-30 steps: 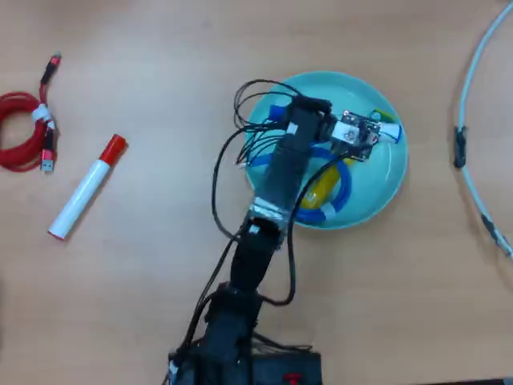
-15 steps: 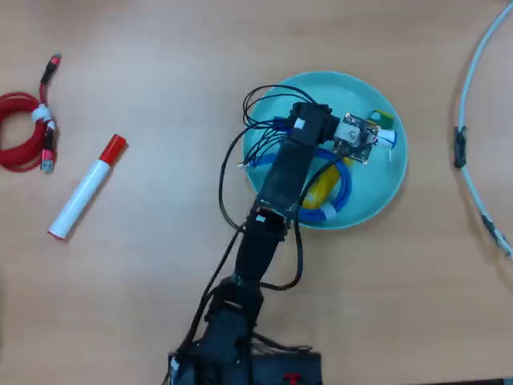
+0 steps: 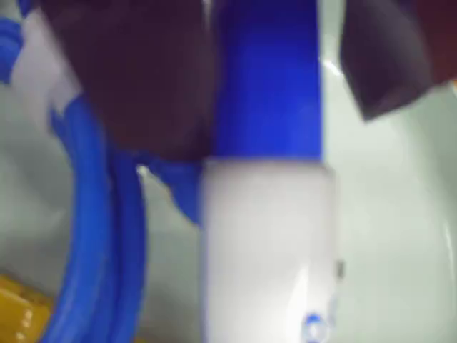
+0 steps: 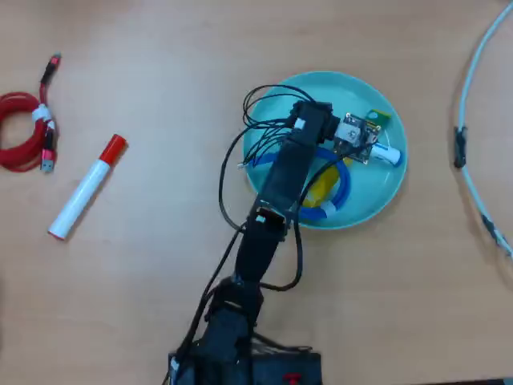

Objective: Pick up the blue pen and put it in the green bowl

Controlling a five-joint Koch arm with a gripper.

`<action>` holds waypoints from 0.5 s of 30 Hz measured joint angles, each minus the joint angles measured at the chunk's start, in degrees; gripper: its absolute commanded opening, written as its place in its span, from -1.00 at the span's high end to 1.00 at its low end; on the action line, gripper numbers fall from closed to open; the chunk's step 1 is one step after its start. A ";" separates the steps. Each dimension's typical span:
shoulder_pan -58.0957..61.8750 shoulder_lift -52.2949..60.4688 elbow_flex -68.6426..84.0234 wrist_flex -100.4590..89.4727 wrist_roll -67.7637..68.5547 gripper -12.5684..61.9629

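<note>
Pen [image 3: 265, 214] with blue cap now lies lower and flatter inside the green bowl [image 4: 276, 90] near its right rim than 1 second ago, between the spread jaws of the end effector [image 4: 370, 146], suggesting release and the task nearly done.

The blue pen [image 4: 386, 152], white-barrelled with a blue cap, lies inside the green bowl [image 4: 377, 204] at frame upper right.
</note>
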 measured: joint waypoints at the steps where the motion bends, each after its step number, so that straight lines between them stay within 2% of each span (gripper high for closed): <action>1: 0.00 0.00 0.00 0.00 0.00 0.00; 7: 0.00 0.00 0.00 0.00 0.00 -0.27; 15: -1.14 1.49 0.00 6.06 0.00 -0.28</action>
